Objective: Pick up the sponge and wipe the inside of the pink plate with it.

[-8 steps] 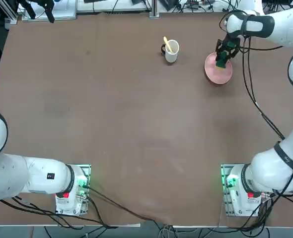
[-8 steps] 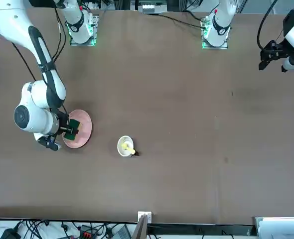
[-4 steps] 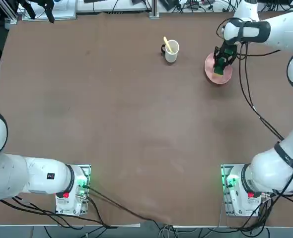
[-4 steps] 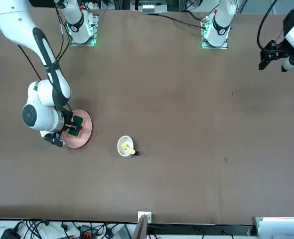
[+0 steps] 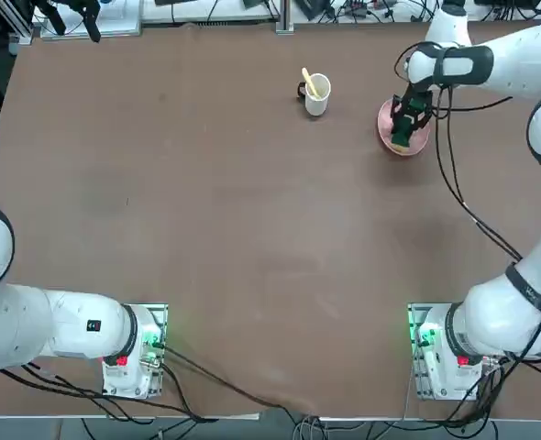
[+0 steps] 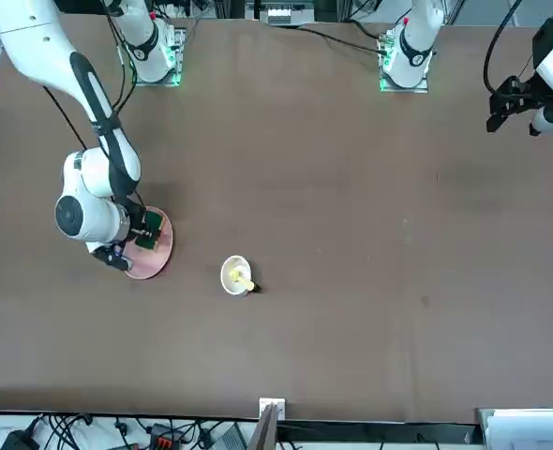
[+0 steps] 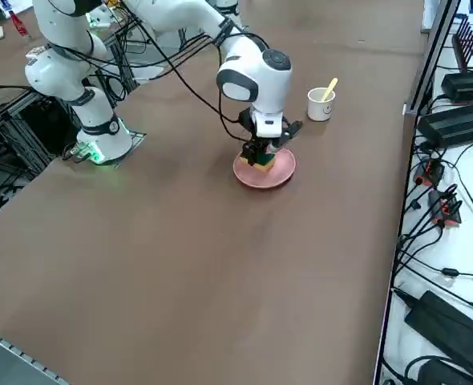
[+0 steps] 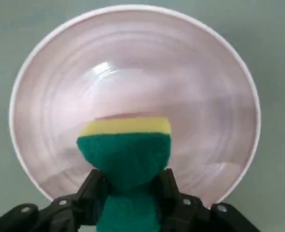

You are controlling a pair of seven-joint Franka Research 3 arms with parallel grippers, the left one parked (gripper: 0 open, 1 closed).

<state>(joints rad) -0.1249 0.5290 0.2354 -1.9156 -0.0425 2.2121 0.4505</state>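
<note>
The pink plate [image 5: 415, 137] [image 6: 156, 255] [image 7: 278, 172] [image 8: 133, 63] lies flat at the table's far right. My right gripper [image 5: 401, 126] [image 6: 145, 233] [image 7: 260, 157] [image 8: 127, 193] points down into it, shut on the sponge [image 5: 400, 137] [image 6: 147, 234] [image 7: 260, 161] [image 8: 124, 154]. The sponge's green scouring side faces the wrist camera and its yellow body presses on the plate's inner surface, near the side of the plate closer to the robot's base.
A white cup [image 5: 316, 94] [image 6: 236, 275] [image 7: 321, 103] with a yellow utensil stands left of the plate in the top view. Cables and equipment lie along the table's far edge [image 7: 445, 128].
My gripper has dragged the sponge across the plate's inside, toward the robot's base and slightly left in the top view. The plate has stayed in place.
</note>
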